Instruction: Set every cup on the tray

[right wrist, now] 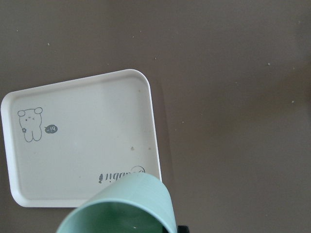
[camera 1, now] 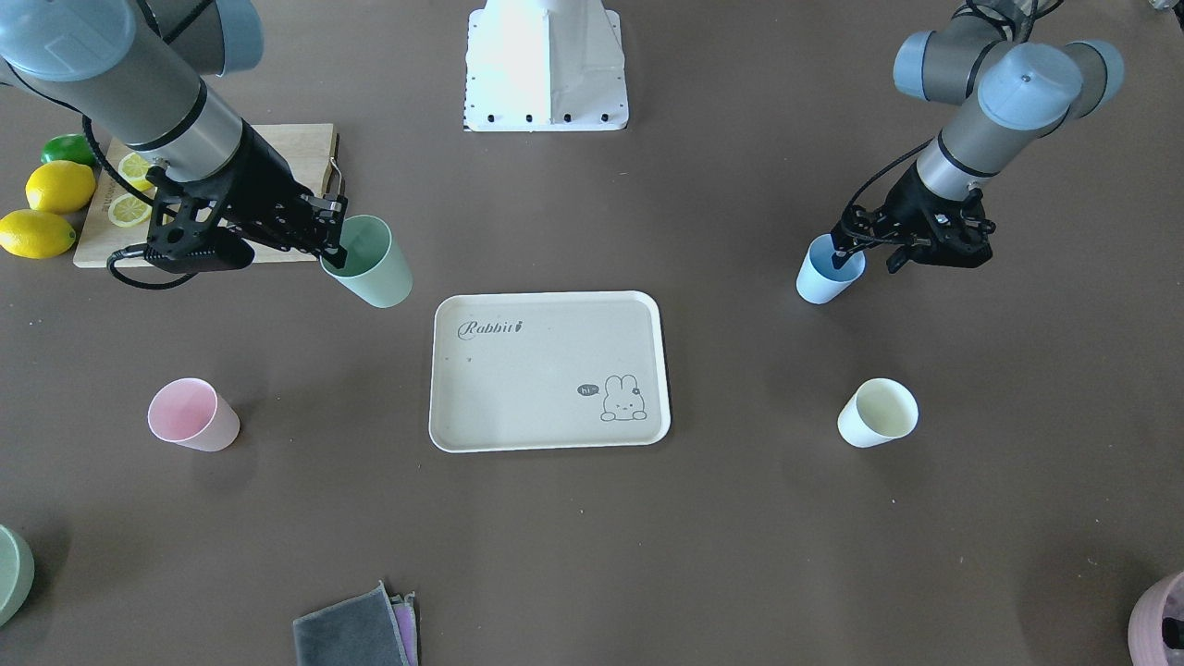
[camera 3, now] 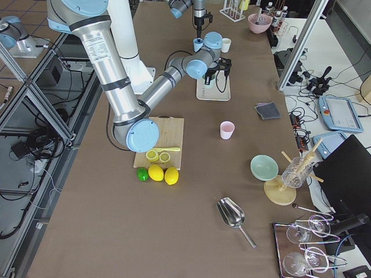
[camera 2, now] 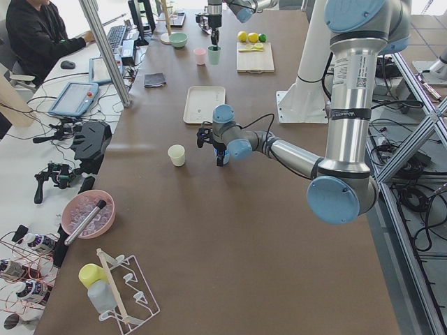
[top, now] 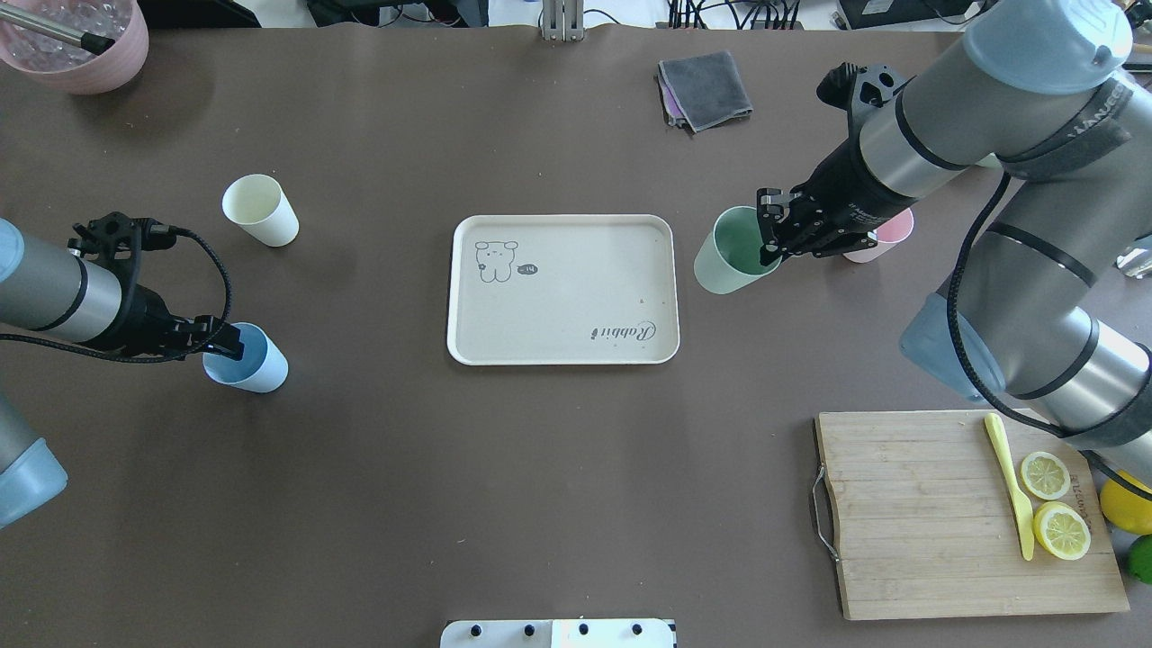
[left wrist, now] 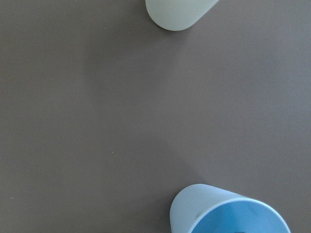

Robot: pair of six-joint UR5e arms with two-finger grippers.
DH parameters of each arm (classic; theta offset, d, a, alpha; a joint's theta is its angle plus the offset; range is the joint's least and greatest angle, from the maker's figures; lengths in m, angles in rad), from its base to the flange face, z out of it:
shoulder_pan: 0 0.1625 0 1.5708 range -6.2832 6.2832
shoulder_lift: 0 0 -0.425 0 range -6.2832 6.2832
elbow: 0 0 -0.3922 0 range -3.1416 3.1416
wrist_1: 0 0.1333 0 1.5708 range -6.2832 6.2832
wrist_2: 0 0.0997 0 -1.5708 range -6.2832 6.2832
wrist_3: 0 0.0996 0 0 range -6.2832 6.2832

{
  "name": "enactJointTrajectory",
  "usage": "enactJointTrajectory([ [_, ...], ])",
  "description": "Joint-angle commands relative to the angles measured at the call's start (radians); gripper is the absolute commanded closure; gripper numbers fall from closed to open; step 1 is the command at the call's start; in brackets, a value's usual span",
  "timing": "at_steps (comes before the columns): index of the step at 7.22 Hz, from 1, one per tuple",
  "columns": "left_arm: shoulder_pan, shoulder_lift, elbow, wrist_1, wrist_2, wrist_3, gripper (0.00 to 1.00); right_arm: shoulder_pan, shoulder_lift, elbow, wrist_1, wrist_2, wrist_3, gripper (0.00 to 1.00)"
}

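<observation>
The beige Rabbit tray [top: 576,297] lies mid-table, with nothing on it; it also shows in the front view [camera 1: 546,319] and right wrist view [right wrist: 87,145]. My right gripper [top: 772,238] is shut on the rim of a green cup [top: 731,252] [camera 1: 367,262], held tilted just right of the tray. My left gripper [top: 225,342] is closing on the rim of a blue cup [top: 247,360], far left of the tray. A cream cup [top: 259,210] and a pink cup [camera 1: 192,415] stand on the table, untouched.
A wooden cutting board [top: 909,513] with lemon slices and a yellow knife lies near right. Whole lemons [camera 1: 55,190] sit beside it. A grey cloth [top: 706,85], a pink bowl [top: 76,40] and a green bowl [camera 1: 11,573] lie along the far edge.
</observation>
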Motion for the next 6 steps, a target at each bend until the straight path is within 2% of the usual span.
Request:
enactJointTrajectory([
  [1, 0.019, -0.033, 0.027, -0.001, 0.009, -0.03, 1.0, -0.026, 0.019, -0.013, -0.006, -0.034, 0.015, 1.0],
  [3, 0.014, -0.041, -0.006, 0.013, -0.011, -0.032, 1.0, -0.071, 0.049, -0.032, -0.006, -0.077, 0.025, 1.0],
  [4, -0.039, -0.108, 0.004, 0.081, -0.09, -0.035, 1.0, -0.097, 0.061, -0.046, -0.006, -0.097, 0.027, 1.0],
  [6, -0.052, -0.305, 0.005, 0.313, -0.088, -0.039, 1.0, -0.15, 0.099, -0.109, 0.001, -0.152, 0.027, 1.0],
])
